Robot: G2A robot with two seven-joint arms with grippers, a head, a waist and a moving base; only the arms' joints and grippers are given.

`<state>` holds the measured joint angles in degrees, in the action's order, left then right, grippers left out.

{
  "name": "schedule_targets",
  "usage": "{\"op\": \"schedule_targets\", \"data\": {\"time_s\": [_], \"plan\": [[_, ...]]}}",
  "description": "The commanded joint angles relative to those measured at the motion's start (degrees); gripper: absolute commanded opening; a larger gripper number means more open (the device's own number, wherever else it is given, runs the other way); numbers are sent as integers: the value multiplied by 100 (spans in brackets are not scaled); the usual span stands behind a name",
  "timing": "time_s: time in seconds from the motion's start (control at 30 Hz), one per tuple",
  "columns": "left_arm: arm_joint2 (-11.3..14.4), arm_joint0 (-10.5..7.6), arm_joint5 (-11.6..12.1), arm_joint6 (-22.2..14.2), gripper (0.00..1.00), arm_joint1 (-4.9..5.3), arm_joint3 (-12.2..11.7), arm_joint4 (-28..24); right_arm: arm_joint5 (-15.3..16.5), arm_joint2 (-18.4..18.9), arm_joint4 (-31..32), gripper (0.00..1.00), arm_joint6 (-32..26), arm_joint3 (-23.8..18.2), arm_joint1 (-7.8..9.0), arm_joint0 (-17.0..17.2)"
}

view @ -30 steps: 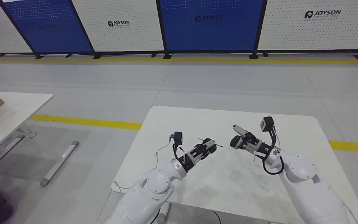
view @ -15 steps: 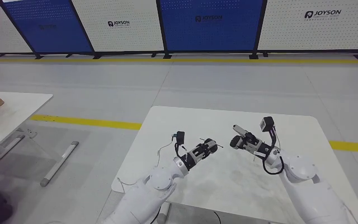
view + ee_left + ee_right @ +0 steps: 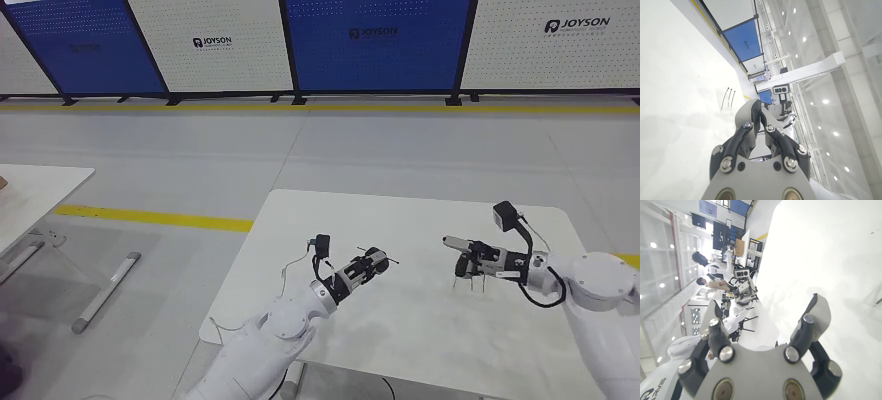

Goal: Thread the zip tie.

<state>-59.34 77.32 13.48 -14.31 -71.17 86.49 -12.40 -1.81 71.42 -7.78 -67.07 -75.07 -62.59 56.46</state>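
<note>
Colours noted
Black zip ties (image 3: 729, 98) on white table (image 3: 330, 215); left gripper (image 3: 758, 106) pale grey and black; blue panel (image 3: 380, 45) behind.

Black left tool (image 3: 374, 262) centre frame over white table (image 3: 400, 215); right tool (image 3: 462, 257) centre-right, thin black zip ties (image 3: 470, 284) just below.

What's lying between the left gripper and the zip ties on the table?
Nothing: in the left wrist view the white table is bare between the left gripper and the three zip ties.
</note>
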Motion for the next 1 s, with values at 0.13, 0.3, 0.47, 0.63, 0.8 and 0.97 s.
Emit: {"op": "schedule_targets", "data": {"time_s": [0.13,0.3,0.47,0.63,0.8,0.97], "plan": [[0,0,0,0,0,0,0,0,13,-3,-31,100,13,5,-2,4],[0,0,0,0,0,0,0,0,16,-6,6,100,52,-5,-1,11],[0,0,0,0,0,0,0,0,-303,-35,927,100,-209,-267,100,-168],[0,0,0,0,0,0,0,0,-548,63,1443,100,-962,-342,222,-495],[0,0,0,0,0,0,0,0,-828,-283,2204,100,-1105,-1,231,-1000],[0,0,0,0,0,0,0,0,-828,-283,2204,100,-1105,-1,231,-1000]]}}
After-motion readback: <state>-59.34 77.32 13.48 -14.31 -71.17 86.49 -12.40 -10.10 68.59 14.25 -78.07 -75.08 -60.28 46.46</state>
